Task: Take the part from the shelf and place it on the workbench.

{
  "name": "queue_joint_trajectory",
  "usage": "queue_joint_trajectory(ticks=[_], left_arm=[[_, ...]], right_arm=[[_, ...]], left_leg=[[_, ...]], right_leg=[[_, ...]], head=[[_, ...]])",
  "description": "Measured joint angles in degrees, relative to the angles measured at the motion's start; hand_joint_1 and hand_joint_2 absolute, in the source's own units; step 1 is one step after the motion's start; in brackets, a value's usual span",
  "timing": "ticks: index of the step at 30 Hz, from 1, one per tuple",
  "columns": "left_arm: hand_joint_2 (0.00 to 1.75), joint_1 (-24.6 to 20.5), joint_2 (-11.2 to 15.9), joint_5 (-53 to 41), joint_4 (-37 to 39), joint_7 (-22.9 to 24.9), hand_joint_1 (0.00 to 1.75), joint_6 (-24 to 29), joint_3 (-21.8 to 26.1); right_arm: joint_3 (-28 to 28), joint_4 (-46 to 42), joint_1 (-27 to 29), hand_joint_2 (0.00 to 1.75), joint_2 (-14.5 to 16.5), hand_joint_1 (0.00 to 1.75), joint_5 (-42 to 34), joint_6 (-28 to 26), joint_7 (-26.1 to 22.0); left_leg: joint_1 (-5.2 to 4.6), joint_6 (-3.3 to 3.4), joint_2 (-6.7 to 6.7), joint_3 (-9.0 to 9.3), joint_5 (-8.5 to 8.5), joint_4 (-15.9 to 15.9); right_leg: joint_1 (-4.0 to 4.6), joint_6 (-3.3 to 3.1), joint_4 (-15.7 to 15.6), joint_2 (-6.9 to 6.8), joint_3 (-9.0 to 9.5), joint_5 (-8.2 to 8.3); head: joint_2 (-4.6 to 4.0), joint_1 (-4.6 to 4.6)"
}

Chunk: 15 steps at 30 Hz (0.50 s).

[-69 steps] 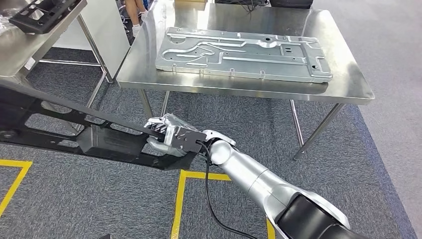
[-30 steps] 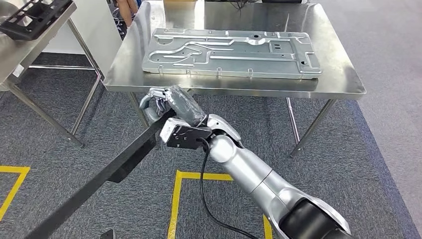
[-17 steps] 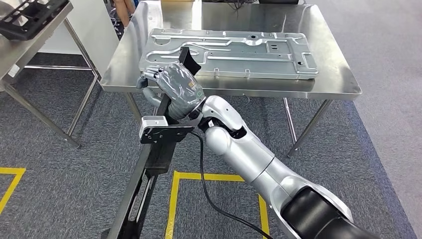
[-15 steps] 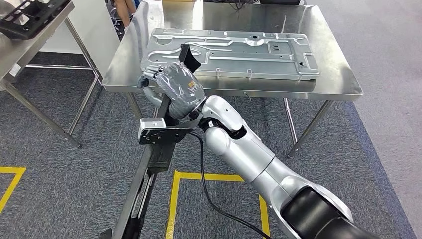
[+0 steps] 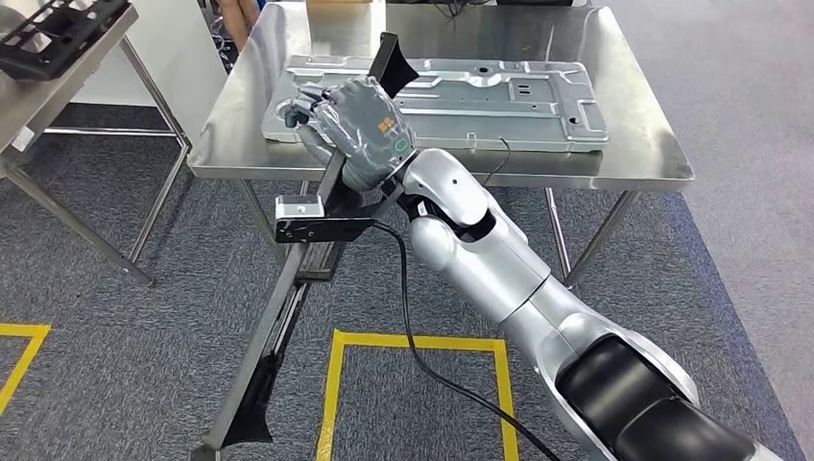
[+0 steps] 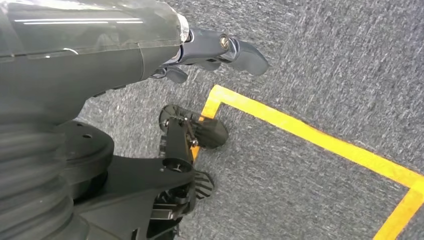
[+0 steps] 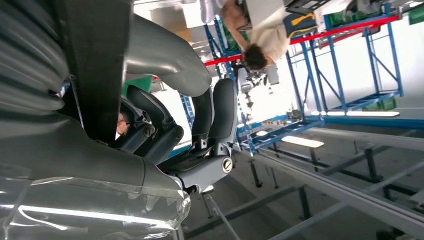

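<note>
The right hand (image 5: 357, 123) grips the long black frame part (image 5: 288, 307), fingers (image 7: 220, 112) wrapped around it, upper end above the steel counter (image 5: 634, 154). The left hand's (image 6: 220, 50) fingers hang empty over carpet.

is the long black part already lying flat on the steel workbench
No: the right hand grips the long black part steeply tilted, its top end over the workbench and its bottom end down near the floor.
</note>
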Motion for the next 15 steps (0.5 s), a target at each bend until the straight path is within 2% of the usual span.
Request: queue_joint_trajectory(ticks=[1,2,4,5,6,7,8,10,11,12,15], left_arm=[[1.75,-0.01,0.0,-0.01,0.0,0.0,0.0,0.0,0.0],[1.75,-0.02,0.0,-0.03,0.0,0.01,0.0,0.0,0.0],[1.75,0.01,0.02,-0.11,0.0,0.07,0.0,0.0,0.0],[1.75,0.04,0.03,-0.18,0.0,0.15,0.0,0.0,-0.01],[1.75,0.06,0.05,-0.28,0.0,0.26,0.0,0.0,-0.02],[1.75,0.06,0.07,-0.39,0.0,0.37,0.0,0.0,-0.06],[1.75,0.04,0.09,-0.5,0.0,0.49,0.0,0.0,-0.12],[1.75,-0.06,0.26,-0.63,0.0,0.69,0.0,0.01,-0.25],[1.75,-0.13,0.35,-0.66,0.0,0.77,0.0,0.02,-0.3],[1.75,-0.16,0.43,-0.67,0.0,0.82,0.0,0.02,-0.33],[1.75,-0.1,0.61,-0.66,0.0,0.88,0.0,0.02,-0.39]], right_arm=[[0.0,0.01,-0.12,1.75,-0.04,1.75,0.04,0.0,0.01],[0.0,0.03,-0.24,1.75,-0.04,1.75,0.11,0.0,0.03],[0.0,0.18,-0.4,1.75,-0.08,1.75,0.33,0.0,0.13],[-0.01,0.31,-0.41,1.75,-0.12,1.75,0.43,0.0,0.21],[-0.04,0.47,-0.4,1.75,-0.2,1.75,0.48,0.0,0.34],[-0.12,0.63,-0.43,1.75,-0.28,1.75,0.48,0.0,0.46],[-0.27,0.79,-0.53,1.75,-0.35,1.75,0.49,0.0,0.58],[-0.76,1.13,-0.98,1.75,-0.44,1.75,0.5,-0.03,0.71],[-1.01,1.32,-1.35,1.75,-0.49,1.75,0.54,-0.06,0.74],[-1.26,1.53,-1.7,1.75,-0.56,1.75,0.59,-0.12,0.77],[-2.05,2.19,-2.66,1.75,-0.85,1.75,1.06,-0.44,1.01]], left_leg=[[0.07,-0.23,0.0,-0.46,-0.78,1.06],[0.12,-0.38,0.0,-1.52,-2.2,3.42],[0.15,-0.53,0.0,-5.18,-5.91,11.32],[0.14,-0.56,0.0,-6.97,-7.15,14.99],[0.11,-0.52,0.0,-8.01,-7.35,16.97],[0.1,-0.37,0.0,-7.94,-6.39,16.54],[0.06,-0.12,0.0,-6.69,-4.46,13.71],[-0.17,0.53,-0.01,-2.82,-0.61,5.38],[-0.34,0.8,-0.02,-1.41,0.35,2.35],[-0.53,1.0,-0.04,-0.74,0.57,0.8],[-0.54,1.65,-0.15,-0.52,0.57,-0.02]], right_leg=[[-0.1,-0.47,-0.18,-0.02,0.06,0.11],[-0.18,-0.87,-0.35,-0.05,0.14,0.19],[0.03,-1.34,-0.39,-0.08,0.17,0.15],[0.2,-1.43,-0.37,-0.05,0.18,0.12],[0.36,-1.51,-0.34,-0.01,0.22,0.08],[0.51,-1.55,-0.31,0.04,0.29,0.03],[0.63,-1.55,-0.27,0.1,0.41,-0.03],[0.9,-1.38,-0.15,0.21,0.59,-0.21],[0.97,-1.18,-0.09,0.28,0.53,-0.25],[1.02,-0.95,-0.05,0.31,0.42,-0.27],[0.96,-0.08,0.07,0.27,0.28,-0.41]], head=[[0.0,0.0],[0.0,0.0],[0.0,0.0],[0.0,0.0],[0.0,0.0],[0.0,0.0],[0.0,0.0],[-0.01,0.01],[-0.01,0.0],[-0.01,0.01],[0.0,0.02]])
